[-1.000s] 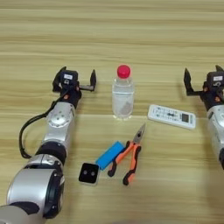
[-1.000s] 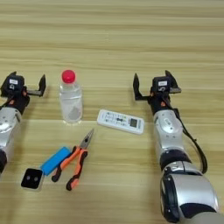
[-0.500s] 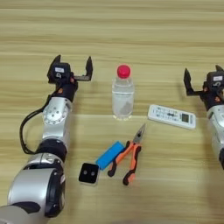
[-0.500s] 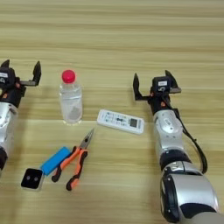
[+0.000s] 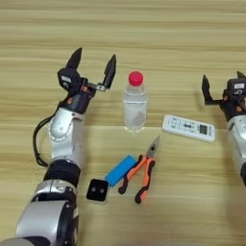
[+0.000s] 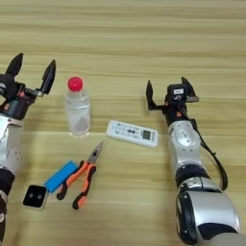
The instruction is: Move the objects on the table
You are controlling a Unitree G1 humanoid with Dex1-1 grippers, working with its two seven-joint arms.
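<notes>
A small clear bottle [image 5: 134, 106] with a red cap stands upright near the middle of the wooden table [image 5: 144, 29]. To its right lies a slim white remote control [image 5: 188, 128] with grey buttons. My left gripper [image 5: 93, 61] is open, raised just left of the bottle's cap, with its two black fingers spread wide and apart from the bottle. My right gripper [image 6: 167, 89] is open too, parked right of the remote and above it in the picture, touching nothing.
Orange-handled pliers [image 5: 142, 170] lie in front of the bottle. Next to them on the left are a blue flat block [image 5: 120, 169] and a small black square piece [image 5: 97, 190].
My left gripper has lifted and swung right, from beside my left arm to a spot close by the bottle's cap. The right arm, bottle and remote have stayed put.
</notes>
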